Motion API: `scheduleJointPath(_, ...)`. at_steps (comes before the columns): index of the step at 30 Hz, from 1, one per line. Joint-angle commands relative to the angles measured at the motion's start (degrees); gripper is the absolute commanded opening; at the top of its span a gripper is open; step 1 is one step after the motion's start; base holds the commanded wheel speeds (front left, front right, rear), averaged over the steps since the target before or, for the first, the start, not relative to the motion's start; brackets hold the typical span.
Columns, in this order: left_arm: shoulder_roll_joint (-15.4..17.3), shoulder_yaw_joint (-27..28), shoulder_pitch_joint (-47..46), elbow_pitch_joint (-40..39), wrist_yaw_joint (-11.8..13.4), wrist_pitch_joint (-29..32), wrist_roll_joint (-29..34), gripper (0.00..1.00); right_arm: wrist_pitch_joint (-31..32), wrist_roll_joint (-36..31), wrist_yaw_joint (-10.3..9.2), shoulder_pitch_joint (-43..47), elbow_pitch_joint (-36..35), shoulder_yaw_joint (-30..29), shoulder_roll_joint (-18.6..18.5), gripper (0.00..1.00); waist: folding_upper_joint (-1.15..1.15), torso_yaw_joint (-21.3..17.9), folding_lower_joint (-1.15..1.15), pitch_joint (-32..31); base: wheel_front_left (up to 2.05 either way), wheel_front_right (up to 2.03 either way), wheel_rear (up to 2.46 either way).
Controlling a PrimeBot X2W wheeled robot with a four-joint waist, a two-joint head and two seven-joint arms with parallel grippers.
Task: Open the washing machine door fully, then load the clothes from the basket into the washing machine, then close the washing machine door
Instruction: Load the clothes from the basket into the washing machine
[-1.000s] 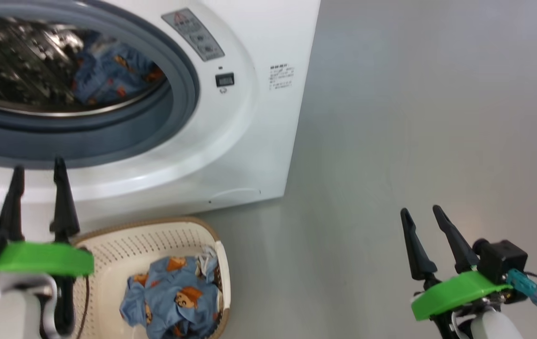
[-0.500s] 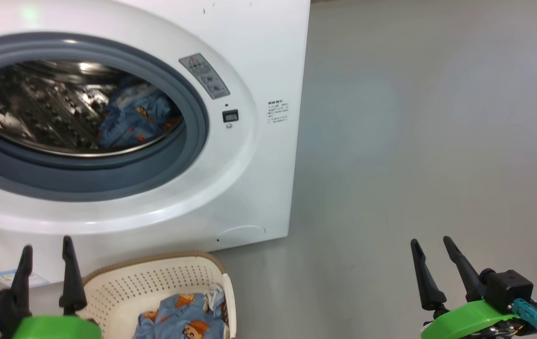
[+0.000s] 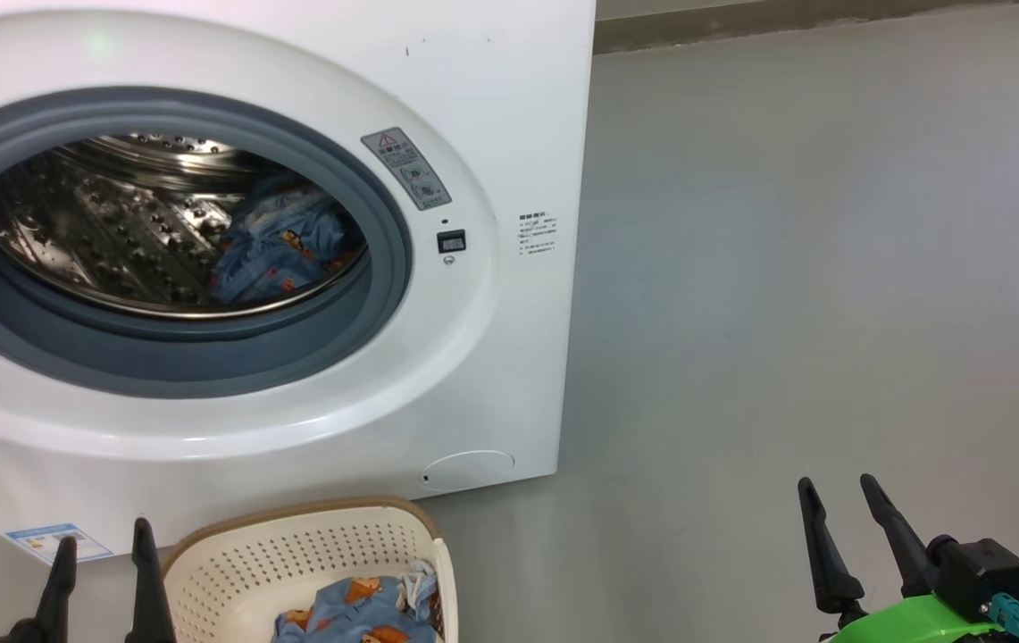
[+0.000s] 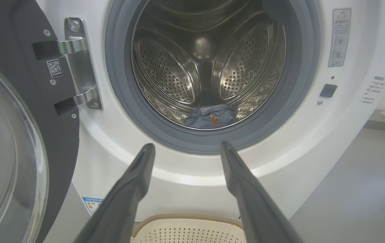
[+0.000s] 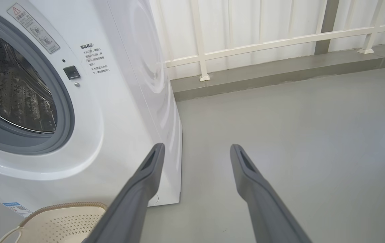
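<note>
The white washing machine [image 3: 509, 107] [image 5: 128, 84] stands with its door [image 4: 17, 141] swung wide to the left, black rim and glass bowl facing me. One blue printed piece of the clothes [image 3: 281, 246] [image 4: 211, 116] lies inside the steel drum [image 4: 205, 60]. More blue clothes [image 3: 357, 616] rest in the cream basket [image 3: 295, 554] [image 4: 185, 229] [image 5: 60, 222] on the floor below the opening. My left gripper [image 3: 103, 545] [image 4: 185, 150] is open and empty, just left of the basket, pointing at the drum. My right gripper [image 3: 835, 500] [image 5: 195, 150] is open and empty over bare floor to the right.
Grey floor [image 3: 813, 268] stretches to the right of the machine. A low ledge with a white railing [image 5: 263, 44] runs along the back wall. The door's metal hinge [image 4: 77, 64] sits left of the grey gasket [image 3: 366, 295].
The head camera has tilted up, so machine, basket and both grippers sit lower in the picture. Both grippers stay open.
</note>
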Motion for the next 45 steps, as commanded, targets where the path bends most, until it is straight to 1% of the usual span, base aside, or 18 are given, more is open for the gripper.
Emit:
scheduleJointPath(1, 0.55, 2.13, -0.04, -2.21, 0.77, -0.36, 1.0, 1.0, -0.28, -0.89, 0.14, -0.45, -1.68, 0.85, -0.23, 1.0, 0.0, 0.17, 0.0, -0.26, 0.0, 0.0, 0.0)
scheduleJointPath(8, 0.52, 0.35, 2.54, -3.49, 2.66, -0.36, 0.17, 1.0, -0.28, -1.52, 0.14, -0.12, -1.94, 0.44, -0.23, 1.0, 0.0, 0.72, 0.0, -1.29, 0.0, 0.0, 0.0)
scheduleJointPath(13, 0.52, -0.31, 3.43, -4.44, 3.21, -0.36, 0.52, 1.0, -0.28, -1.81, 0.14, 0.22, -2.52, 0.03, -0.23, 1.0, 0.0, 1.45, 0.0, -1.24, 0.0, 0.0, 0.0)
scheduleJointPath(26, 0.52, 0.02, 4.89, -5.39, 3.03, -0.36, 1.55, 1.0, -0.28, -2.04, 0.14, 0.29, -2.61, -0.15, -0.23, 1.0, 0.0, 2.0, 0.0, -1.29, 0.0, 0.0, 0.0)
scheduleJointPath(35, 0.51, -0.43, 5.43, -5.07, 3.37, -0.36, 1.16, 1.0, -0.28, -2.08, 0.14, 0.73, -2.24, -0.25, -0.23, 1.0, 0.0, 2.25, 0.0, -2.42, 0.0, 0.0, 0.0)
scheduleJointPath(45, 0.51, -1.09, 5.63, -4.95, 3.4, -0.36, 0.53, 1.0, -0.28, -1.59, 0.14, 1.06, -2.12, -0.27, -0.23, 1.0, 0.0, 2.72, 0.0, -2.15, 0.0, 0.0, 0.0)
